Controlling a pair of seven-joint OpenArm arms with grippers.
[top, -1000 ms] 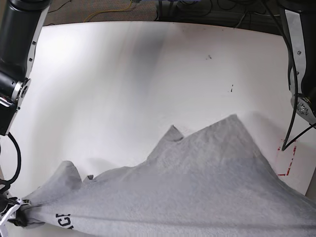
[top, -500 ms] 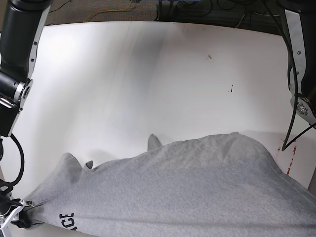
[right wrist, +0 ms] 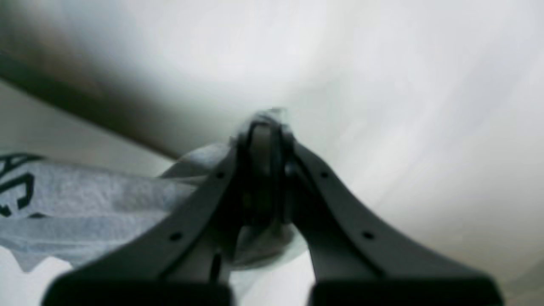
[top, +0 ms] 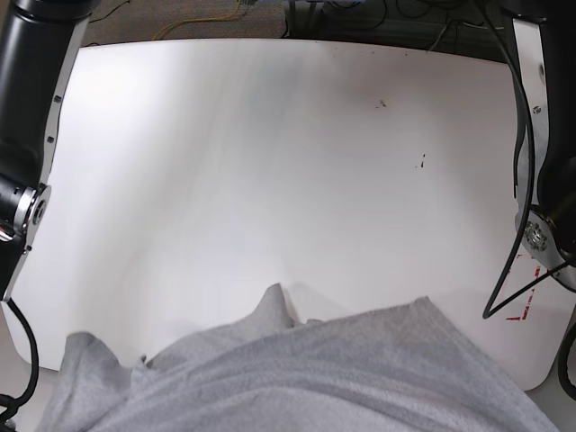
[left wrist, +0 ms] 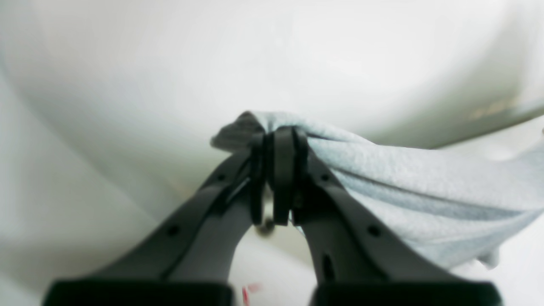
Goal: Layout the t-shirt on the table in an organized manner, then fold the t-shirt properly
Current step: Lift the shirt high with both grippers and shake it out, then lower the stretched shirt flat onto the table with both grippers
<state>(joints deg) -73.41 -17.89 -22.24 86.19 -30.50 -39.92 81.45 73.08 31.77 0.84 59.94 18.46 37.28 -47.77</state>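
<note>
While both arms reach down along the sides of the table (top: 270,135), only their upper links show in the base view: the right arm (top: 36,108) runs down that view's left edge and the left arm (top: 544,162) down its right edge, with both grippers out of that frame near the bottom corners. Seen from its wrist camera, the left gripper (left wrist: 276,170) points away over the white tabletop, its black fingers (left wrist: 340,221) pressed together on a bunched fold of the shirt (top: 297,378), which trails off to the right of the tips as a taut grey band. Seen from the other wrist camera, the right gripper (right wrist: 263,170) is likewise clamped, with grey cloth pinched between its tips and bulging below them; the view is blurred, but fabric with black lettering (right wrist: 15,182) stretches off to the left. From the base camera the shirt hangs as a wide grey sheet across the bottom of the frame, over the near edge of the table, with a small peak of cloth near the middle and another fold at the lower left. A red tape mark (top: 526,288) lies on the table just beside the left arm, and two dark specks (top: 400,130) sit on the far right part of the tabletop.
</note>
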